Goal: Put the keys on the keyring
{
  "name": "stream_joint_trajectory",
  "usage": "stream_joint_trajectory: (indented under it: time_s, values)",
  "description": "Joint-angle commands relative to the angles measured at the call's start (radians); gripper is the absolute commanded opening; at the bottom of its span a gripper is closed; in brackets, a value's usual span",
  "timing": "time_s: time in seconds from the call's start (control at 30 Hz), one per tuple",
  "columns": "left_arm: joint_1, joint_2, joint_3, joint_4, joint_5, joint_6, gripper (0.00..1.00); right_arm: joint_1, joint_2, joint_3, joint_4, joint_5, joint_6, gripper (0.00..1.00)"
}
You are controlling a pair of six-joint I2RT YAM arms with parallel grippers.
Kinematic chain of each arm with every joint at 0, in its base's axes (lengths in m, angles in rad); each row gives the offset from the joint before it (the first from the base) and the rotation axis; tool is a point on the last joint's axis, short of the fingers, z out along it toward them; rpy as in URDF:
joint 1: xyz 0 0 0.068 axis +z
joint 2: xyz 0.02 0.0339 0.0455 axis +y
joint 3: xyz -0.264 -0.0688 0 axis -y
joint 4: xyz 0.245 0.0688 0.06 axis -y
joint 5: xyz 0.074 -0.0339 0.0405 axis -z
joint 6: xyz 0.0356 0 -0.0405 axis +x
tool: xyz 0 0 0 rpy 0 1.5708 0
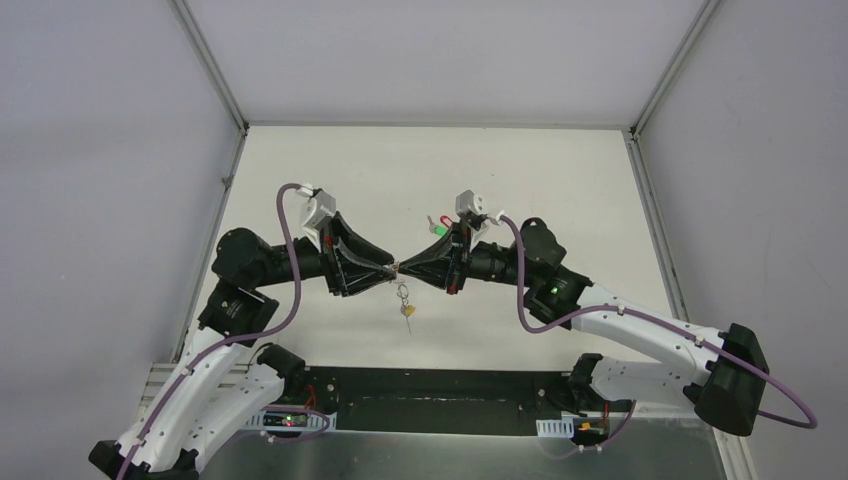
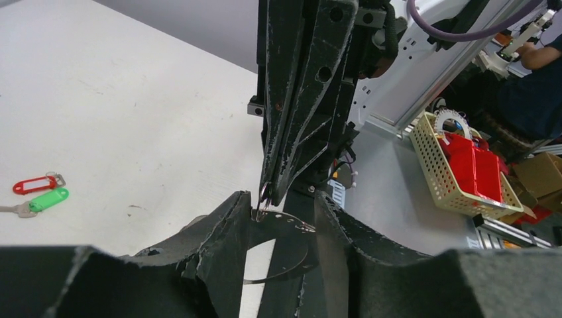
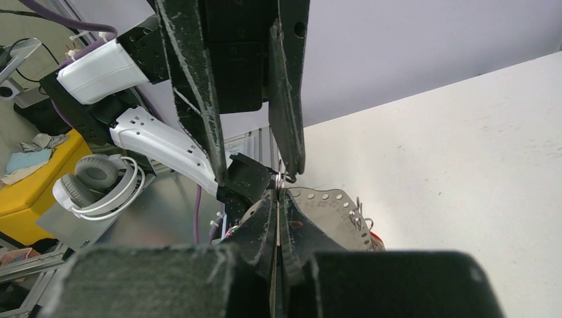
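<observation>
Presently, right hand point(image 3: 279, 197) pinches the flat grey metal keyring point(image 2: 291, 270); left hand point(image 2: 281, 212) stands partly parted around it. One yellow-tagged silver key point(image 1: 407, 310) appears threaded; red- and green-tagged keys point(image 2: 46, 199) lie unthreaded on the white desk point(image 2: 132, 119).

- The light is bright, soft and even, and comes from above.
- In the top view the white table point(image 1: 520, 180) looks pale, with faint shadows under the arms.
- In both wrist views the near black fingers point(image 2: 219, 265) at 6 o'clock are big and blurry.
- The thin keyring point(image 2: 265, 279) looks sharp.
</observation>
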Motion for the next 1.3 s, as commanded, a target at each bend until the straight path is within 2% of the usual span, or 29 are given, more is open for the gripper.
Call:
stream_joint_trajectory:
  time_s: [0.0,0.07,0.17,0.23,0.43,0.73,0.9,1.03,1.13,1.27]
  values:
    - [-0.011,-0.03,0.007,-0.001,0.017,0.075,0.44,0.005,-0.033,-0.001,0.066,0.01,0.015,0.0]
    - [-0.011,-0.042,0.005,-0.033,0.016,0.104,0.44,0.005,-0.035,-0.001,0.06,0.009,0.014,0.0]
    - [-0.011,-0.05,-0.004,-0.046,0.021,0.134,0.33,0.004,-0.037,-0.004,0.058,0.01,0.016,0.0]
    - [-0.011,-0.048,-0.008,-0.058,0.024,0.148,0.3,0.005,-0.039,-0.005,0.058,0.01,0.016,0.0]
    - [-0.011,-0.047,-0.01,-0.111,-0.009,0.195,0.32,0.004,-0.036,-0.002,0.057,-0.007,0.018,0.0]
    - [-0.011,-0.031,0.01,-0.108,-0.005,0.214,0.29,0.005,-0.033,0.001,0.055,-0.018,0.022,0.0]
    - [-0.011,-0.022,0.011,-0.1,-0.025,0.218,0.31,0.004,-0.031,0.005,0.055,-0.028,0.023,0.0]
    - [-0.011,-0.024,0.004,-0.099,-0.071,0.225,0.42,0.005,-0.033,0.007,0.054,-0.033,0.024,0.0]
    - [-0.011,-0.021,0.005,-0.089,-0.085,0.22,0.46,0.005,-0.033,0.007,0.054,-0.036,0.025,0.0]
    - [-0.011,-0.003,0.005,-0.059,-0.073,0.21,0.46,0.005,-0.031,0.008,0.054,-0.04,0.027,0.0]
